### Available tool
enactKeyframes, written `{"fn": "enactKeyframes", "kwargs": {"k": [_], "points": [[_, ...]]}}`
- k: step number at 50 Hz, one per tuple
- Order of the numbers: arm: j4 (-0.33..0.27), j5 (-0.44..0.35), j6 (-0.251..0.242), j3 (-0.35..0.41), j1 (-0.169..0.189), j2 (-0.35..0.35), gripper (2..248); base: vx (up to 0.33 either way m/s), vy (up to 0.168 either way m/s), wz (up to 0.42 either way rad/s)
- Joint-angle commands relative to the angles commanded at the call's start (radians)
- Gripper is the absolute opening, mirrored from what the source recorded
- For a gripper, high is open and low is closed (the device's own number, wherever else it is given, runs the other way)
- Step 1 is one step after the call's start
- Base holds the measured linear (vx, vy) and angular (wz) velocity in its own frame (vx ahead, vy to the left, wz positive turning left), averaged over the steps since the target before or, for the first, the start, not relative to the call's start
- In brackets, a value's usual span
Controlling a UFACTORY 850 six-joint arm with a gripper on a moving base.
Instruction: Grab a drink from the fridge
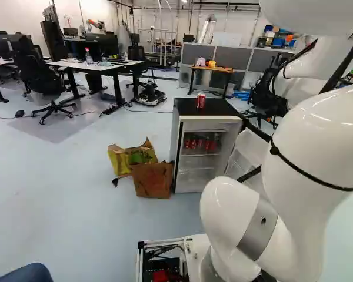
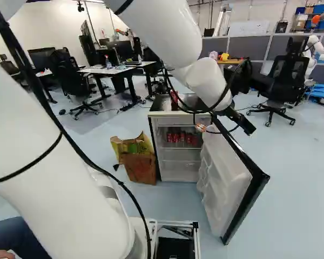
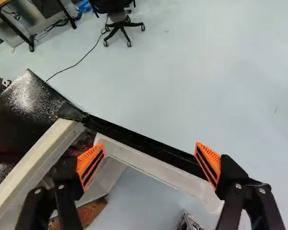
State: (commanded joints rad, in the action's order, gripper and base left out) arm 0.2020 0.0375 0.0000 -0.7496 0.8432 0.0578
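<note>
Spread wide at the claw (image 3: 150,155), with nothing pinched between the pads. Poised near the door (image 2: 227,178), hard to tell whether touching its edge. Just beyond, look into the fridge (image 1: 209,119) for the drinks: red cans (image 2: 182,138) standing together on the upper shelf. See also a single can (image 1: 200,101) upright on top of the fridge. Opening done, by the look of it; grabbing not begun. Left to do: clear the door, reach inside, close on one can and draw it out.
</note>
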Motion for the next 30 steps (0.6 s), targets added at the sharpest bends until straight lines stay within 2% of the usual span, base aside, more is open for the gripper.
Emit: {"fn": "enactKeyframes", "kwargs": {"k": [30], "points": [[0.036, 0.107, 0.000, -0.129, 0.061, -0.127, 247, 0.000, 0.000, 0.000]]}}
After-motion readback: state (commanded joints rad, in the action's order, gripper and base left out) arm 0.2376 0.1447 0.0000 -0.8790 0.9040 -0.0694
